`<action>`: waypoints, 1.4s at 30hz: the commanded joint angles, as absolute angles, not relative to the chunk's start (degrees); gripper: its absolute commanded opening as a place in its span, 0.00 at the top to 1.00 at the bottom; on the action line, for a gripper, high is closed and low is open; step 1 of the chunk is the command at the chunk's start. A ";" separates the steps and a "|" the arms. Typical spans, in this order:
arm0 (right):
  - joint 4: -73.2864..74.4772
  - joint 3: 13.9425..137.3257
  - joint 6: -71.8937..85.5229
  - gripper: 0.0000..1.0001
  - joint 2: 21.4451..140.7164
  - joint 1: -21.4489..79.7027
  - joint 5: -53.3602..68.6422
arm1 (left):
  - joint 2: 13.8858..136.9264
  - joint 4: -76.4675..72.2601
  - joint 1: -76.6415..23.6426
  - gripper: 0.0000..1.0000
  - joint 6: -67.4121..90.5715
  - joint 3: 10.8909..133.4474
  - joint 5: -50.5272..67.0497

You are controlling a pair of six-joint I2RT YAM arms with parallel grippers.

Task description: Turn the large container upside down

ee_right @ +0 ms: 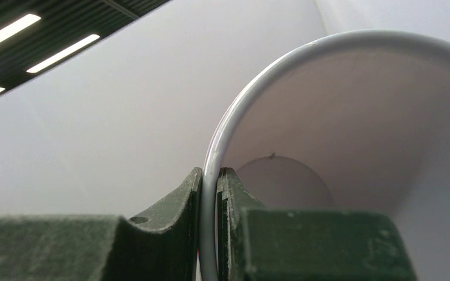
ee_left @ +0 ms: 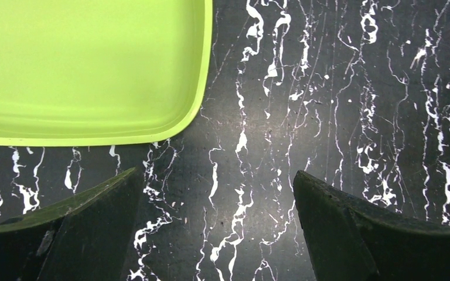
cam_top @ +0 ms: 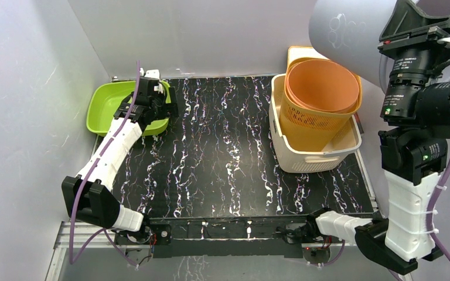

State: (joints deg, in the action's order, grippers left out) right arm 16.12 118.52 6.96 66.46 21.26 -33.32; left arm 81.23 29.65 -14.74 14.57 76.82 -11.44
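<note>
The large container is a pale grey bucket held high in the air at the top right, close to the top camera. Its closed base faces that camera. My right gripper is shut on the container's rim, with one finger outside the wall and one inside. The right wrist view looks into its empty inside. My left gripper is open and empty. It hovers over the black marbled table, just right of a lime-green tray.
The lime-green tray sits at the back left. A cream bin at the right holds an orange mesh basket. A yellow-orange piece stands behind the bin. Grey walls close in the back and left.
</note>
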 commanded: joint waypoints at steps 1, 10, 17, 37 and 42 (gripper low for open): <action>7.72 121.02 9.75 1.00 70.27 21.33 -21.26 | 79.33 30.94 -14.64 0.02 13.89 78.95 -15.43; 8.08 126.37 21.38 1.00 81.64 21.41 -7.07 | 74.63 30.50 -14.13 0.02 20.94 83.49 -21.54; 5.94 125.50 26.19 1.00 89.33 24.87 1.04 | 68.64 29.64 -13.67 0.02 23.81 86.61 -30.23; -10.14 113.62 45.35 1.00 103.91 37.16 14.03 | 63.40 31.14 -13.63 0.02 21.27 92.45 -36.91; -12.86 108.34 48.47 1.00 103.71 39.95 15.41 | 63.40 31.28 -13.63 0.02 20.98 93.41 -37.08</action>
